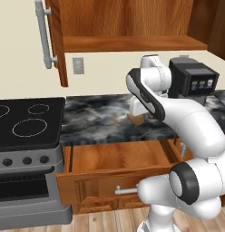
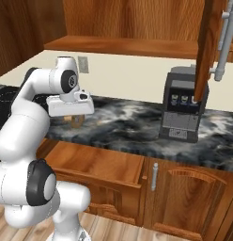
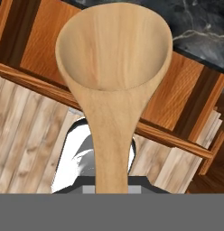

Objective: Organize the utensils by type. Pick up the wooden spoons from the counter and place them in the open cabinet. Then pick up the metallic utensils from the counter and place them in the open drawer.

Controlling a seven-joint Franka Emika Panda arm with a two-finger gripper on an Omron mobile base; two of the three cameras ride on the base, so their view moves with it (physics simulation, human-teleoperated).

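Note:
My gripper [image 1: 138,113] is shut on the handle of a large tan wooden spoon [image 3: 114,58], whose round bowl stands close in the hand view. It hangs above the front of the black marbled counter [image 1: 96,118], over the open drawer [image 1: 114,156]. From the right the gripper [image 2: 75,115] shows the spoon [image 2: 77,121] sticking out below the white hand. The open cabinet [image 1: 132,43] sits high above, its door [image 1: 55,41] swung out. The drawer [image 2: 99,162] looks bare inside. The metallic utensils are hidden.
A black stove [image 1: 28,122] adjoins the counter on the left. A dark coffee machine [image 2: 182,106] stands at the counter's right, under the cabinet's right door [image 2: 207,47]. Closed panel doors [image 2: 189,197] sit right of the drawer.

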